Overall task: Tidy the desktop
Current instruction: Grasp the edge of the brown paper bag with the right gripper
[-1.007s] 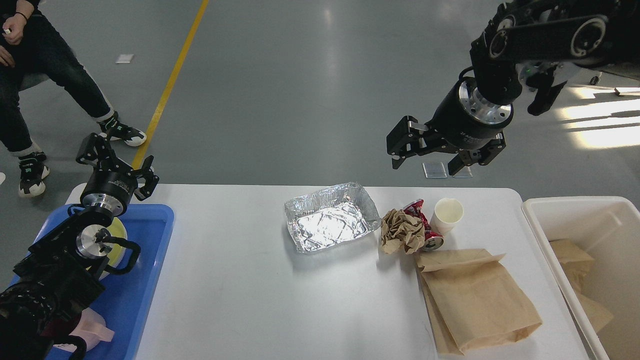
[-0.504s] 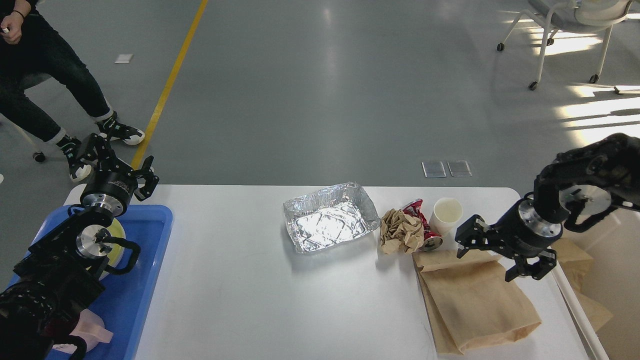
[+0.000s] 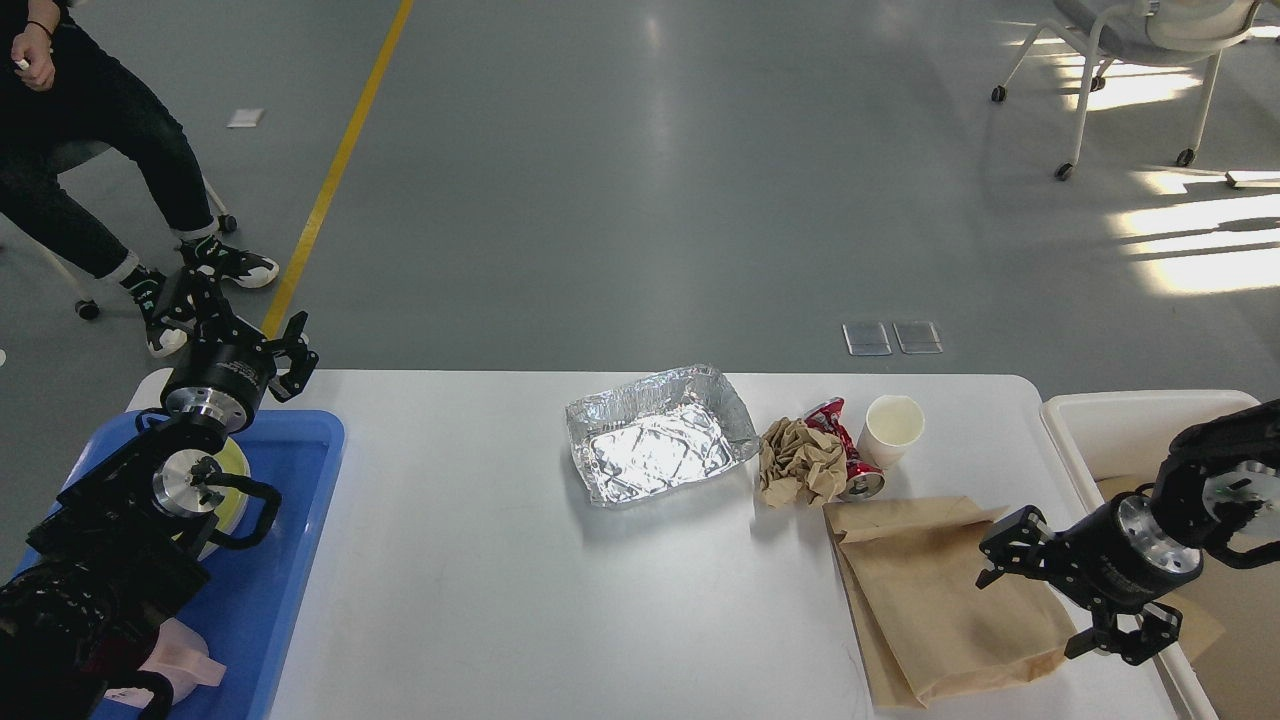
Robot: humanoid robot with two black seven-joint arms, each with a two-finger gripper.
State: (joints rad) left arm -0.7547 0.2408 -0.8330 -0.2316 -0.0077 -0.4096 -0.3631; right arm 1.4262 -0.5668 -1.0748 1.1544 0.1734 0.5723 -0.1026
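The desktop (image 3: 500, 560) is a wide white tabletop. On it lie a crumpled foil tray (image 3: 655, 435), a ball of brown paper (image 3: 798, 465), a crushed red can (image 3: 848, 455), a white paper cup (image 3: 893, 428) and a flat brown paper bag (image 3: 930, 590). My right gripper (image 3: 1035, 605) is open and empty, low over the bag's right edge next to the bin. My left gripper (image 3: 235, 328) is open and empty, above the far end of the blue tray.
A blue tray (image 3: 300, 500) at the left edge holds a pale yellow dish (image 3: 238, 465) and a pink item (image 3: 185, 650). A white bin (image 3: 1120, 425) with brown paper inside stands at the right edge. A seated person (image 3: 90, 150) is beyond the far left corner.
My right arm has swung down from high above the cup to low over the bag's right edge, still open. The left arm has not moved. The person's feet shifted.
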